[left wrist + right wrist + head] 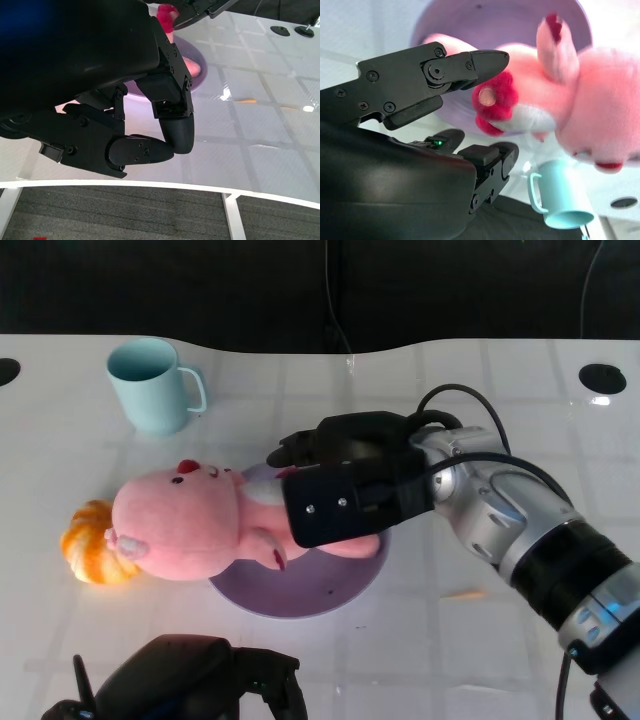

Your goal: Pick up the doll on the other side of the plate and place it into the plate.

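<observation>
At frame centre we see the white table (pixel 470 620) carrying the purple plate (pixel 300 590), with the pink doll (pixel 185 525) lying on its side, its body over the plate's left rim and its head off the rim toward the left. The right hand (pixel 345 490) covers the doll's rear half, fingers spread wide, while the left hand (pixel 125 115) at lower left is curled in and holds nothing. We judge the doll light, soft and compressible, best gripped around the torso.
</observation>
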